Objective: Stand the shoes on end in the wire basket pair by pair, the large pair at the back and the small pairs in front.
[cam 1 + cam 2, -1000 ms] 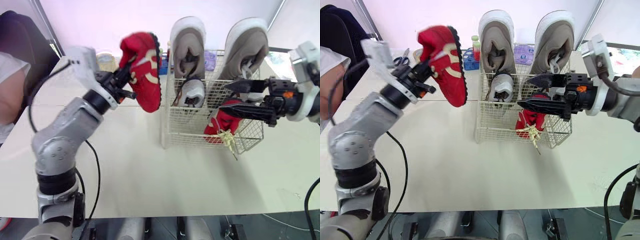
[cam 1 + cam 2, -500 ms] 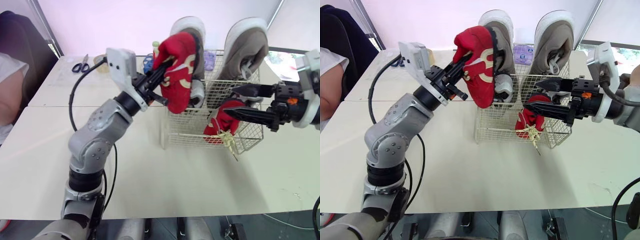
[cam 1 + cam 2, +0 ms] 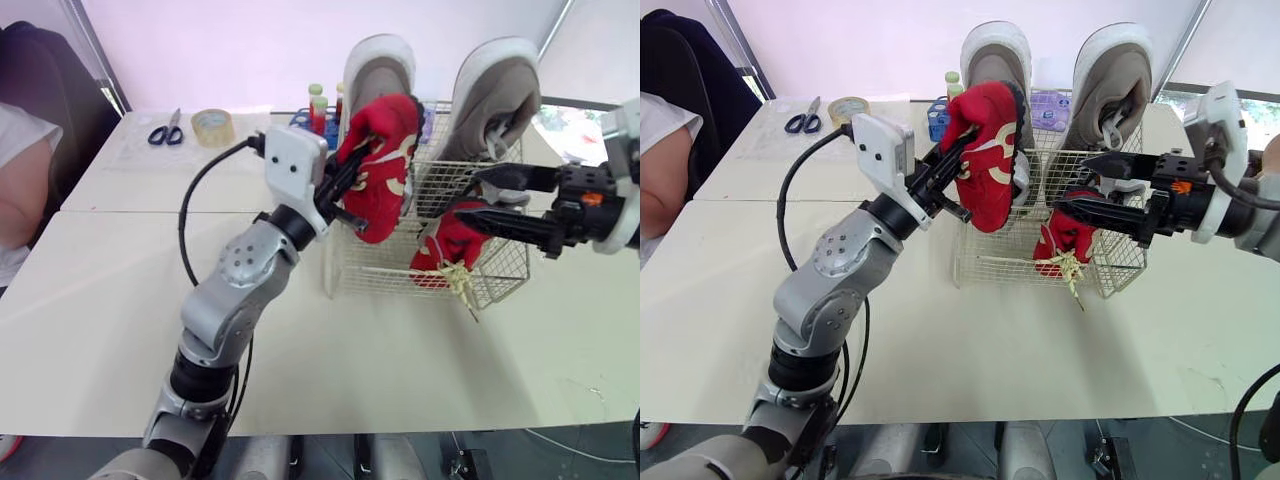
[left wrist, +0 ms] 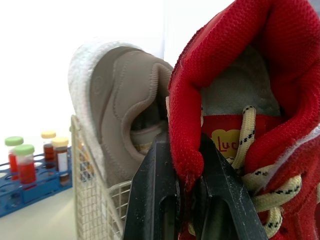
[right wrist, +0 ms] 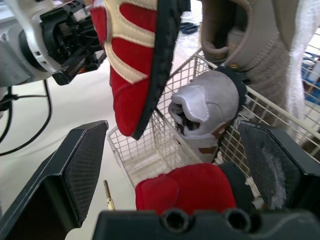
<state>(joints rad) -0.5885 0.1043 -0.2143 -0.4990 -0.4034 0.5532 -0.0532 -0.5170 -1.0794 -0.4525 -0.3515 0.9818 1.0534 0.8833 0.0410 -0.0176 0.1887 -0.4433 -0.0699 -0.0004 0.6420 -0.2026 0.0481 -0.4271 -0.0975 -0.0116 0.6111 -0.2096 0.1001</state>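
One red shoe (image 3: 985,160), likely light and floppy, hangs at the basket's (image 3: 985,262) left edge, heel collar pinched in the left jaws; right jaws gape empty.

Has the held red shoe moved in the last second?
Yes. The red shoe in the left gripper went rightward, from left of the wire basket to above its left side.
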